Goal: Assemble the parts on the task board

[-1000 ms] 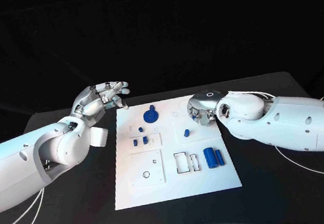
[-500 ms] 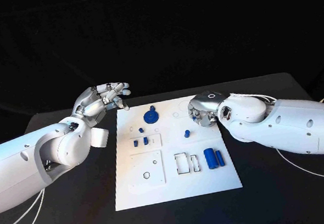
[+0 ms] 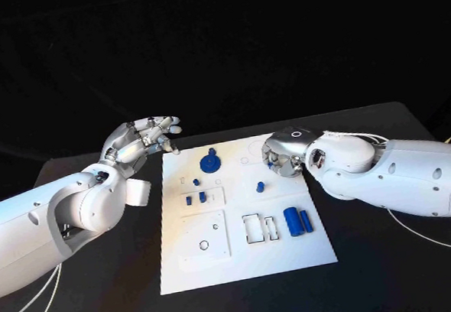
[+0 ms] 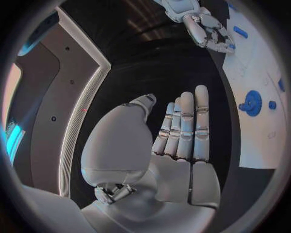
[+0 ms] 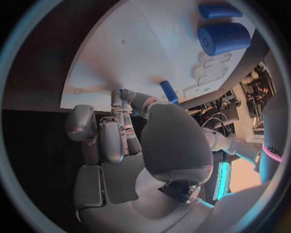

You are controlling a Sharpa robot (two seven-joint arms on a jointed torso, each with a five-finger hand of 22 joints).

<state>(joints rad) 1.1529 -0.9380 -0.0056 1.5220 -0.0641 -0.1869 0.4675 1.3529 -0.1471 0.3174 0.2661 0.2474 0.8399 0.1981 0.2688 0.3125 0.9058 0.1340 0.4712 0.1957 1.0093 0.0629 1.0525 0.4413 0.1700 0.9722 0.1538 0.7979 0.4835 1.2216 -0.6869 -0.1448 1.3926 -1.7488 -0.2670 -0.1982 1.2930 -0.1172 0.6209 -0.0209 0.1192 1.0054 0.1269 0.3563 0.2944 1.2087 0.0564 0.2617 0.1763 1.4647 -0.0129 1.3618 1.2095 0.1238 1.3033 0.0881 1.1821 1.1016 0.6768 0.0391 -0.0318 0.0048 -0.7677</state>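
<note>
Task board: the white task board [image 3: 248, 246] is seen lying flat in the middle of the black table [image 3: 98, 287], its long side running from 12 to 6 o'clock.
Parts: a blue gear-like disc [image 3: 211, 161] is seen near the board's 12 o'clock end; a small blue peg [image 3: 261, 186] stands toward 2 o'clock; a large blue cylinder [image 3: 293, 220] and a thinner blue bar [image 3: 306, 220] lie side by side toward 4 o'clock; two small blue pieces [image 3: 194, 198] sit at 9 o'clock.
Right robot hand: the right robot hand [image 3: 281, 154] is held low over the board's 1 o'clock corner; in the wrist view its fingers [image 5: 115, 138] are curled toward the board, and a small blue part [image 5: 126, 93] seems pinched at the fingertips, though this cannot be told for certain.
Left robot hand: the left robot hand [image 3: 140, 141] is raised off the board's 11 o'clock corner, fingers straight and together, nothing held.
Step in hand: judged to be work at the 1 o'clock corner.
Doing it well: the fingertips should be kept square to the board, and the peg close by should be left undisturbed.
Risk: the standing peg could be knocked by the wrist.
</note>
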